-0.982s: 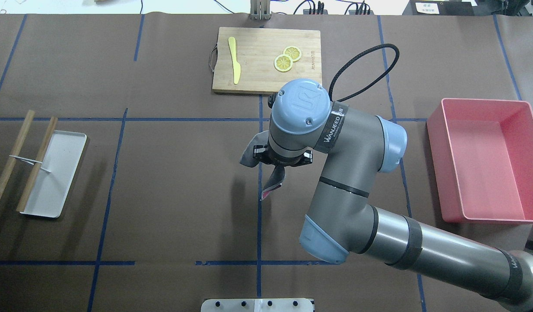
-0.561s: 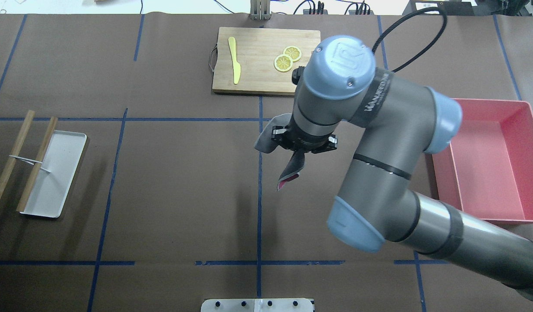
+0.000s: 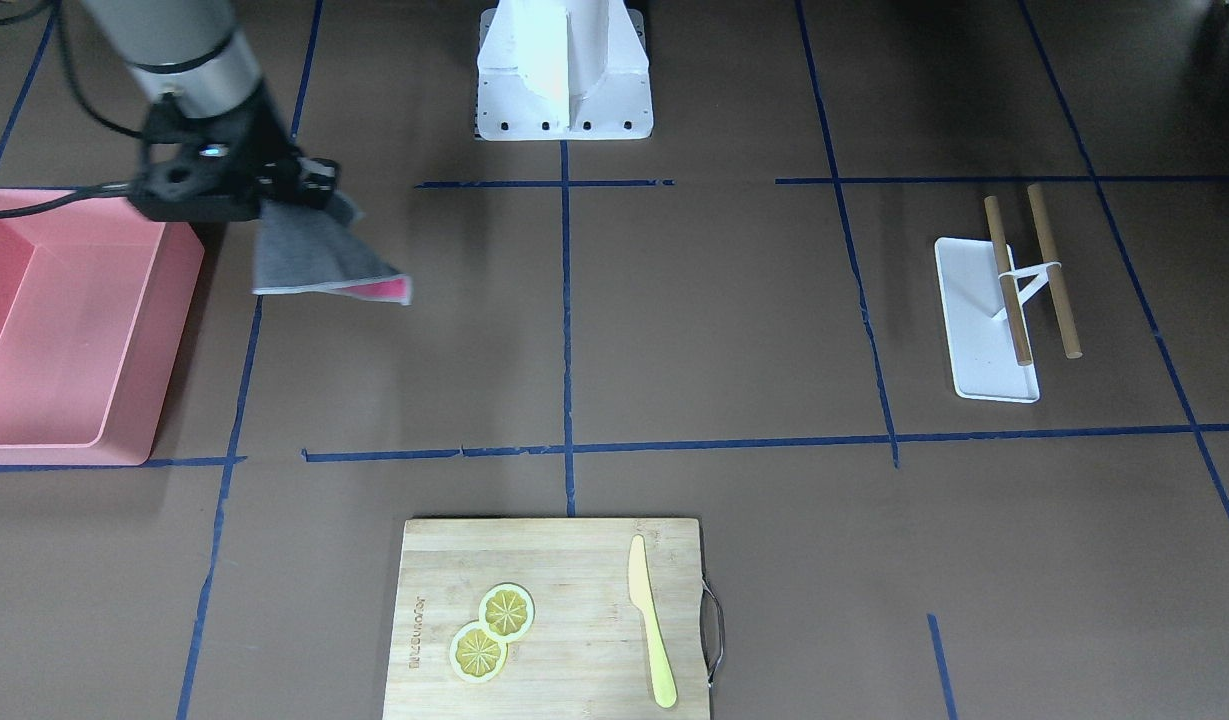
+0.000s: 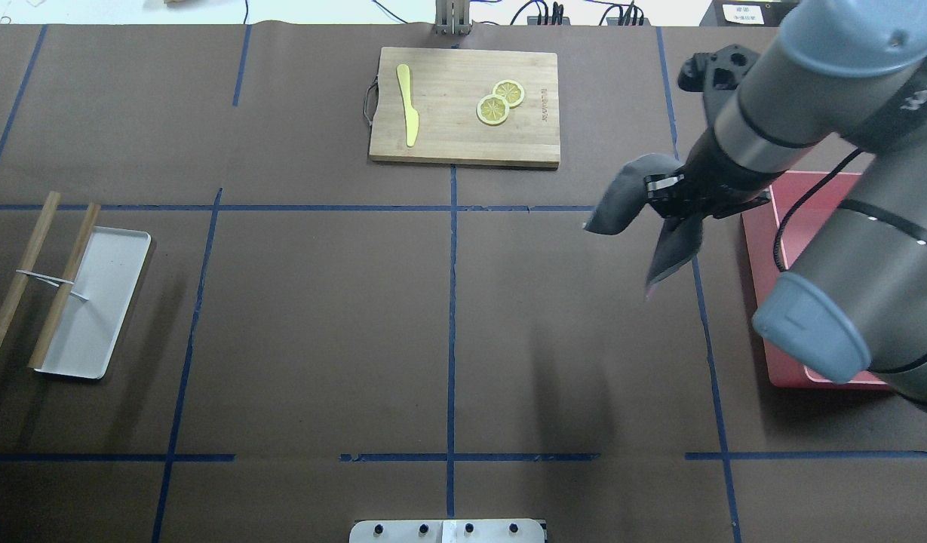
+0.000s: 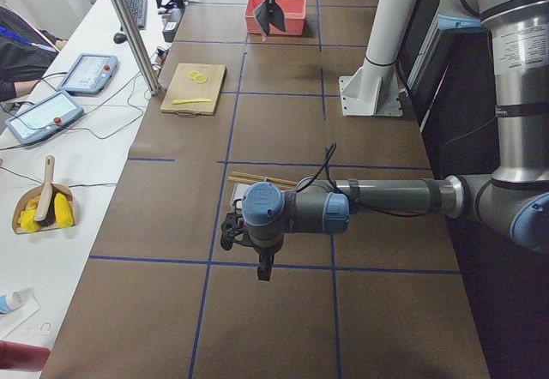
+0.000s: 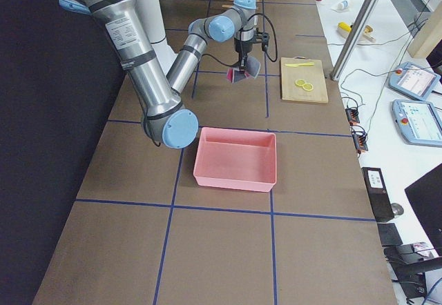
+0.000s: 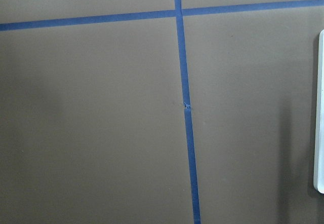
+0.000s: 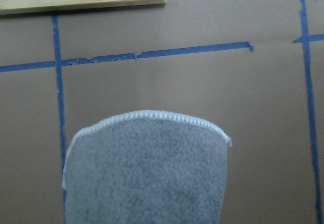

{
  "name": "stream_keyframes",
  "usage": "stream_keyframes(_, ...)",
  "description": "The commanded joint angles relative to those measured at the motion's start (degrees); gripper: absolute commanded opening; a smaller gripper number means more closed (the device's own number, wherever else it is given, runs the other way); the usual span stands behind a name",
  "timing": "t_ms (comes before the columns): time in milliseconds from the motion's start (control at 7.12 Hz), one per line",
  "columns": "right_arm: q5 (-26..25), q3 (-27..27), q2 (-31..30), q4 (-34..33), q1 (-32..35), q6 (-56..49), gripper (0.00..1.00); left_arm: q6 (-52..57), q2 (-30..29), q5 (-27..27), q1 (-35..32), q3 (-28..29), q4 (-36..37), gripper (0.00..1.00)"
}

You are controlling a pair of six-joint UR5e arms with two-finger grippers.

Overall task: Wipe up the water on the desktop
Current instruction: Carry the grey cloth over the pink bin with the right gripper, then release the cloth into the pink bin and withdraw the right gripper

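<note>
The surface [image 4: 320, 317], brown and gridded with blue tape, spreads under both arms and carries everything else. Above its 3 o'clock part in the overhead view, the right end effector [image 4: 683, 204] pinches a grey cloth [image 4: 621, 202] with a pink underside. The cloth hangs clear of the surface, just beside the pink bin [image 4: 756, 241]. A cutting board [image 4: 448, 143] lies at 12 o'clock and a white tray [image 4: 108, 302] at 9 o'clock. The left end effector [image 5: 264, 272] hovers near that tray; I cannot tell whether its fingers are spread.

Desktop [image 4: 320, 317] matte brown, blue tape grid; cloth [image 3: 314, 255] grey, pink underside; bin [image 3: 74, 300] pink; knife [image 3: 654, 640] yellow
</note>
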Motion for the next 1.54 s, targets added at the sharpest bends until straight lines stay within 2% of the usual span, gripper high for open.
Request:
stream_keyframes(0, 4.26, 3.97, -12.75, 0.60, 10.39, -18.60, 0.00, 0.02, -0.29, -0.06, 0.00, -0.12, 0.30, 1.00)
stream_keyframes(281, 6.37, 3.55, -21.39, 0.70, 17.95, -33.46, 0.00, 0.02, -0.29, -0.15, 0.00, -0.30, 0.30, 1.00)
stream_keyframes(561, 8.05, 3.11, -23.62, 0.78, 20.45, -36.35, 0.00, 0.02, -0.20, -0.15, -0.08, -0.56, 0.30, 1.00)
stream_keyframes(702, 7.97, 3.02, -23.98, 0.78, 20.46, -37.66, 0.20, 0.02, -0.20, -0.15, -0.08, -0.39, 0.30, 1.00)
stream_keyframes(842, 7.96, 3.02, -24.24, 0.87, 20.46, -37.67, 0.98, 0.02, -0.20, -0.24, -0.08, -0.47, 0.30, 1.00)
stream_keyframes(1404, 8.05, 1.88, -25.38, 0.87, 22.64, -39.67, 1.00, 0.02, -0.47, -0.15, 0.00, -0.12, 0.21, 1.00)
